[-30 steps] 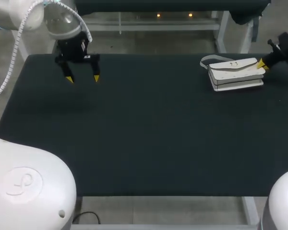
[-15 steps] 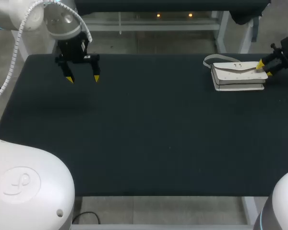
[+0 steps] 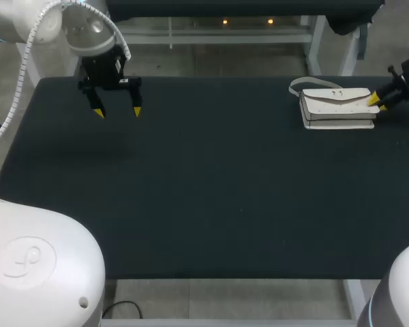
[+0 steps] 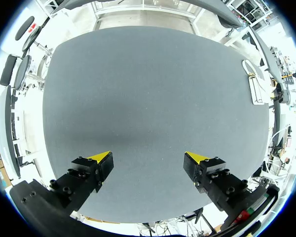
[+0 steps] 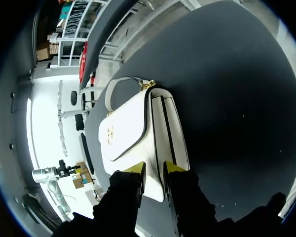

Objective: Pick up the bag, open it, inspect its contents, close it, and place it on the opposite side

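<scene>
Near the far left corner, the left gripper [image 3: 117, 111] is being held with fingers spread above the dark table [image 3: 211, 197], while at the far right edge the white bag [image 3: 335, 107] is being pinched at its end by the right gripper [image 3: 377, 102].

Head high behind, facing down; right wrist near bag [image 5: 130, 131], left wrist far; all share bag.

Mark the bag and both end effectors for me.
bag [image 3: 335, 102], head view, on its top flap.
right end effector [image 3: 378, 103], head view, between its yellow tips.
left end effector [image 3: 118, 112], head view, between its yellow tips.
</scene>
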`<move>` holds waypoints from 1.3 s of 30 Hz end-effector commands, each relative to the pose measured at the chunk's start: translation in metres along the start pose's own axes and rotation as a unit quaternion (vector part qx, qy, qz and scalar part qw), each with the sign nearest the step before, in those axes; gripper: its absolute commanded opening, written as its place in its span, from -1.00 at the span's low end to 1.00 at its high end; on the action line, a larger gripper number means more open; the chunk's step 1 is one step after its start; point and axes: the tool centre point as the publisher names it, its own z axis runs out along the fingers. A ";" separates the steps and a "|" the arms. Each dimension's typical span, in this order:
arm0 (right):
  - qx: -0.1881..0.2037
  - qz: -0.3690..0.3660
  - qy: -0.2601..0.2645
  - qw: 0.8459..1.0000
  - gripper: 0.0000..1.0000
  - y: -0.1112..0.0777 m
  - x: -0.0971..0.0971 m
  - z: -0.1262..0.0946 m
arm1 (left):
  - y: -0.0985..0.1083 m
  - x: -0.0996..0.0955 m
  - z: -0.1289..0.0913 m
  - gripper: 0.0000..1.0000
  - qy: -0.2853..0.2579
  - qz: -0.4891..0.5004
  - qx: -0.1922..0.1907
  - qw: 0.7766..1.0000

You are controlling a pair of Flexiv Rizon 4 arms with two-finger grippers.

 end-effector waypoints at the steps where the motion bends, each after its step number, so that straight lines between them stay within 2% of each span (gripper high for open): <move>1: 0.029 0.003 0.003 1.000 -0.62 0.012 -0.005 0.002 | 0.000 0.001 0.000 1.00 -0.001 -0.001 0.000 1.000; 5: 0.037 0.007 0.004 0.999 -0.69 0.013 -0.008 0.003 | 0.000 0.001 0.000 1.00 -0.001 -0.001 0.000 1.000; 6: 0.038 0.008 0.003 0.999 -0.78 0.013 -0.009 0.003 | 0.000 0.001 0.000 1.00 -0.001 -0.001 0.000 1.000; 7: 0.038 0.009 0.003 0.999 -1.00 0.014 -0.010 0.003 | 0.000 0.001 0.000 1.00 -0.001 -0.001 0.000 1.000; 14: 0.026 0.018 0.013 0.999 -1.00 0.023 -0.018 -0.009 | 0.000 0.001 0.000 1.00 -0.001 -0.001 0.000 1.000; 23: 0.002 0.025 0.014 1.000 -1.00 0.053 -0.045 -0.046 | 0.000 0.001 0.000 1.00 -0.001 -0.001 0.000 1.000; 39: 0.016 0.015 -0.028 0.999 -1.00 0.068 -0.071 -0.072 | 0.000 0.001 0.000 1.00 -0.001 -0.001 0.000 1.000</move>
